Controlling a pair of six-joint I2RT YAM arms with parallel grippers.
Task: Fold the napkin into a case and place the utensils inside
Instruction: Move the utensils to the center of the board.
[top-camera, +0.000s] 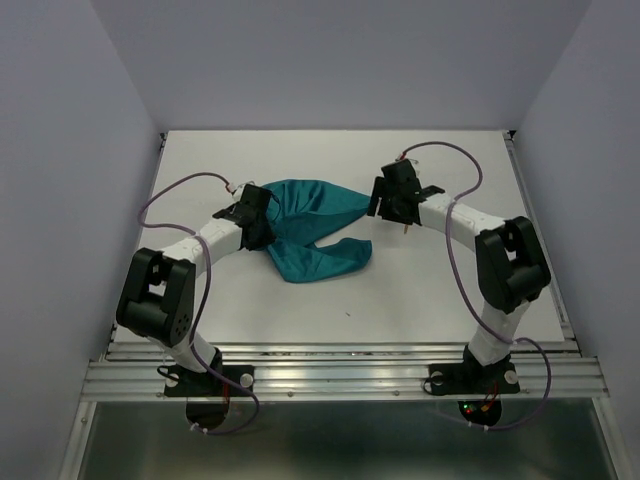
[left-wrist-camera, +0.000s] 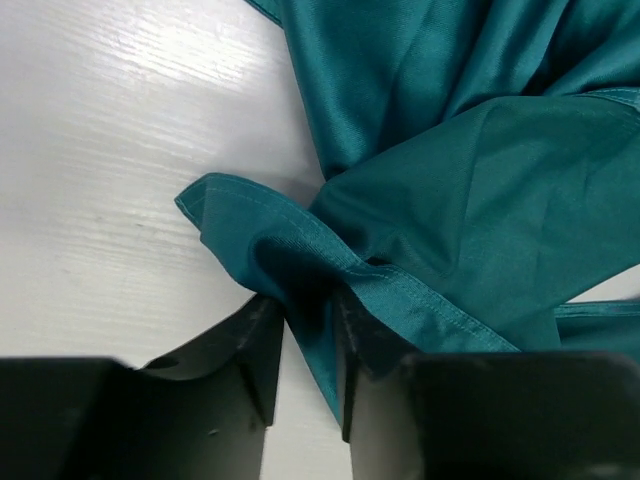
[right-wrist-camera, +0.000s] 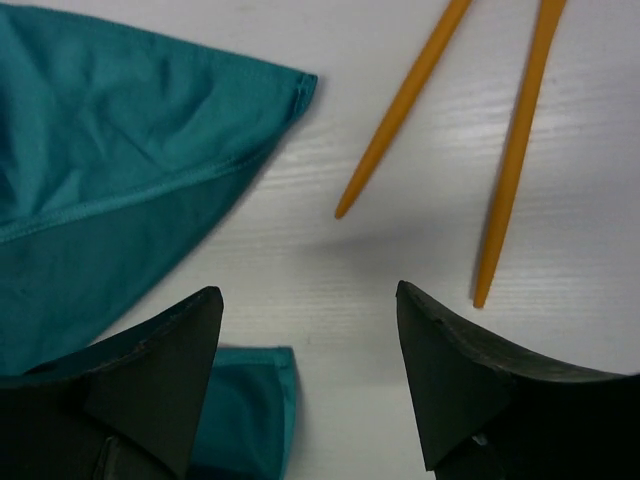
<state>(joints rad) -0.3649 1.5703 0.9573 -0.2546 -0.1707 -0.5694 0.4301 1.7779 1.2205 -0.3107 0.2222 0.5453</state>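
The teal blue-green napkin (top-camera: 315, 235) of thin soft cloth lay crumpled near the middle of the white tabletop (top-camera: 450, 300), between the two arms. It was not flat: one broad lobe spread toward the far side, and another lay bunched toward the near side. In the left wrist view, its stitched hem curled over in a raised fold, with loose layers lapping across one another behind it.

The left gripper (left-wrist-camera: 308, 325) sat at the napkin's left edge. Its two black fingers (left-wrist-camera: 262, 350) were drawn close together with that hemmed fold caught between their tips, pinching the cloth just above the table.

To the right of the napkin lay the two slender orange plastic utensils (right-wrist-camera: 400, 110). Only their thin handle ends showed in the right wrist view, side by side but apart, spreading slightly toward the camera. The working ends were out of the picture, so I could not tell which was the fork. A pointed corner of the napkin reached toward the nearer handle without touching it.

The right gripper (right-wrist-camera: 305, 295) hung over bare table just short of those handle ends, its dark fingers spread wide and holding nothing. A small piece of teal cloth showed under its left finger.

Pale lavender walls (top-camera: 300, 60) enclosed the table on three sides.
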